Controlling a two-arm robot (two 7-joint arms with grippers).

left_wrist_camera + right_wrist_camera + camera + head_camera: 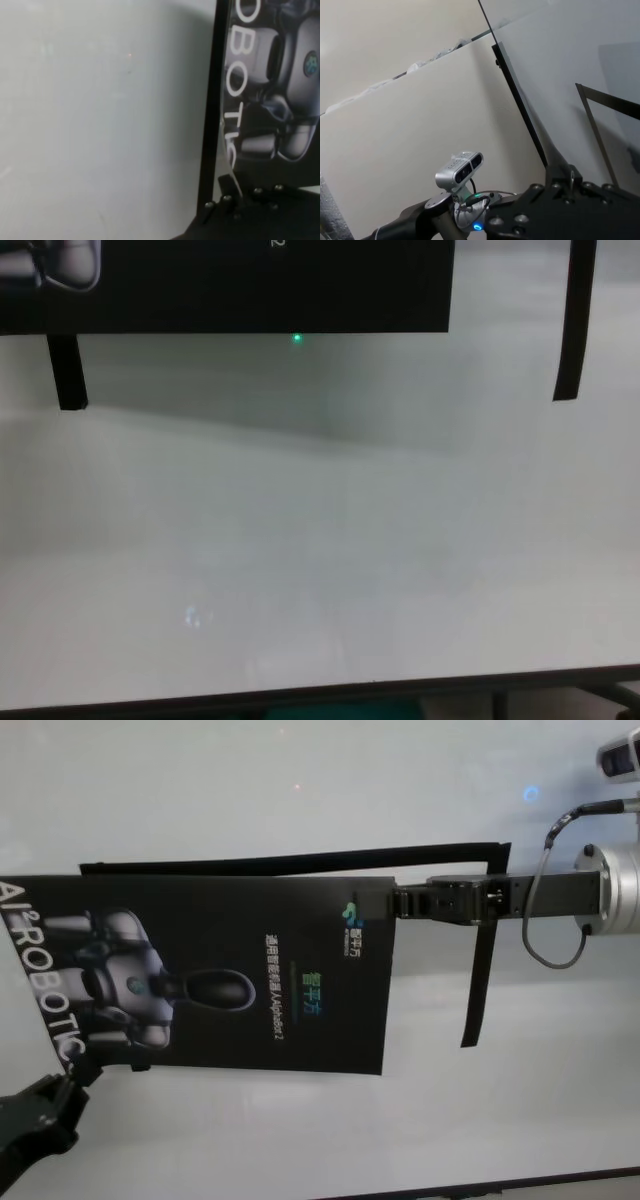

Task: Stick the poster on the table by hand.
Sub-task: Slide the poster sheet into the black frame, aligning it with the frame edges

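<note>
Counting 1 poster (230, 970), 2 tools.

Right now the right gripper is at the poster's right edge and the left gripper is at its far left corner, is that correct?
Not quite. The left gripper is at the poster's near left corner, as the head view shows, not the far one. The rest holds: the right gripper is at the poster's right edge, above the table.
</note>
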